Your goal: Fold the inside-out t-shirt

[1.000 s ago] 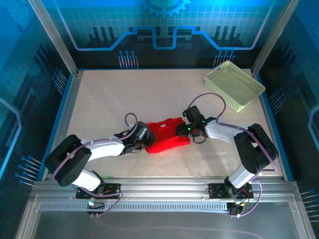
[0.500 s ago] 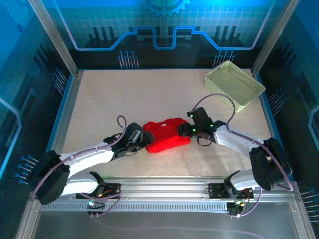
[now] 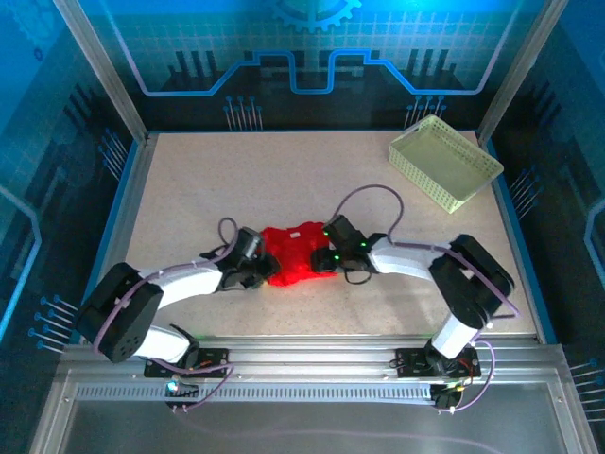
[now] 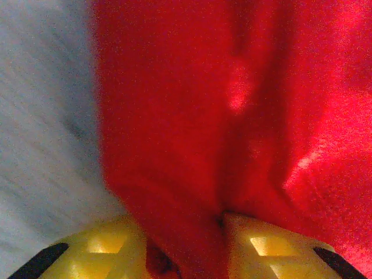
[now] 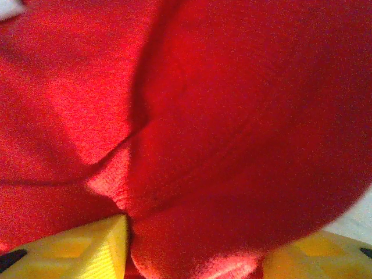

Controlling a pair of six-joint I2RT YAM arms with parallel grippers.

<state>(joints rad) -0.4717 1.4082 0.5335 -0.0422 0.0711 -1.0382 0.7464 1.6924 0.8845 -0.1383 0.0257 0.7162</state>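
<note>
Left tool (image 3: 268, 273) and right tool (image 3: 320, 261) each pinch the red t-shirt (image 3: 294, 249); speckled beige table (image 3: 236, 180); blue-lit walls (image 3: 189, 43).

T-shirt (image 3: 291, 252) now narrower, farther left

Beige speckled tabletop (image 3: 189, 189). Bunched red t-shirt (image 3: 293, 248) lies on it, centre toward near edge. Yellow-green lattice basket (image 3: 444, 163) sits at far right corner, well apart.

Plain bright red t-shirt (image 3: 291, 253), pale yellow-green lattice basket (image 3: 444, 161), beige speckled counter (image 3: 284, 180), yellow fingers (image 4: 261, 247), white-and-black arms (image 3: 189, 282), blue circuit-patterned backdrop (image 3: 302, 38), silver metal rail (image 3: 302, 364).
</note>
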